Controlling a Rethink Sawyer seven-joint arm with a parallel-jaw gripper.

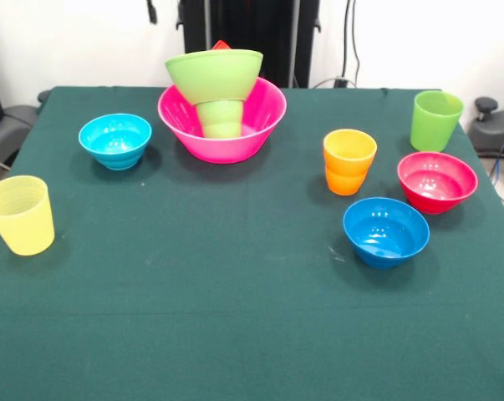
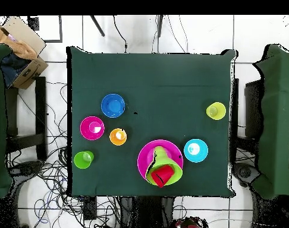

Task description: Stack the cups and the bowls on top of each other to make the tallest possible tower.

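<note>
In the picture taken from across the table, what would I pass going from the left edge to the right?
Pale yellow plastic cup → light blue plastic bowl → large pink plastic bowl carrying the tower → orange plastic cup → darker blue plastic bowl → magenta plastic bowl.

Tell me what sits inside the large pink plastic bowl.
Inside the large pink plastic bowl stands a small green plastic cup, upright. It carries a lime green plastic bowl, and a red plastic cup sits in that. The lime bowl hides the green cup's top and most of the red cup.
</note>
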